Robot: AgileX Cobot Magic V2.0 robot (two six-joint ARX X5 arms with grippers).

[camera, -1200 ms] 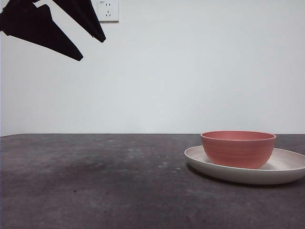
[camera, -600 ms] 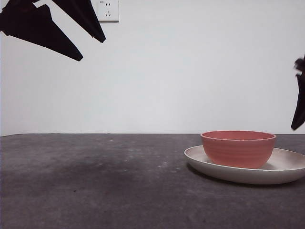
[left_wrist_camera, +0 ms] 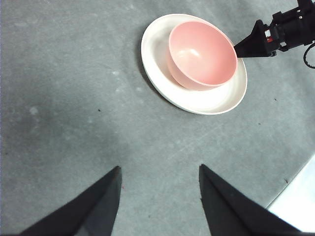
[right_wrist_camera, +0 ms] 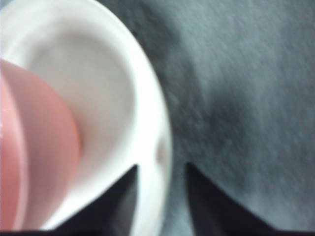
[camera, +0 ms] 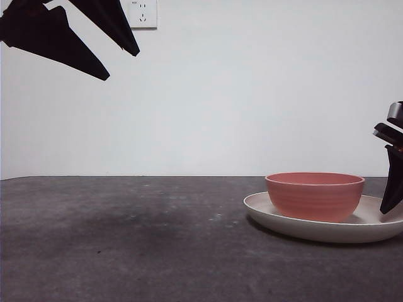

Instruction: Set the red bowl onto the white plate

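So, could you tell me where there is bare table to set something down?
The dark table is bare beneath the raised left gripper. It is crowded where the red bowl sits on the white plate, with the right gripper at its rim.

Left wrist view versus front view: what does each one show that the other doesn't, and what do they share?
Only the left wrist view shows the inside of the red bowl, bare, and the white plate's full round rim, with the bowl sitting off-centre on it. It also shows the left gripper open over bare table, apart from both.

Only the front view shows the wall socket and the bowl from the side.

Both show the bowl on the plate and the right gripper low beside the plate's rim.
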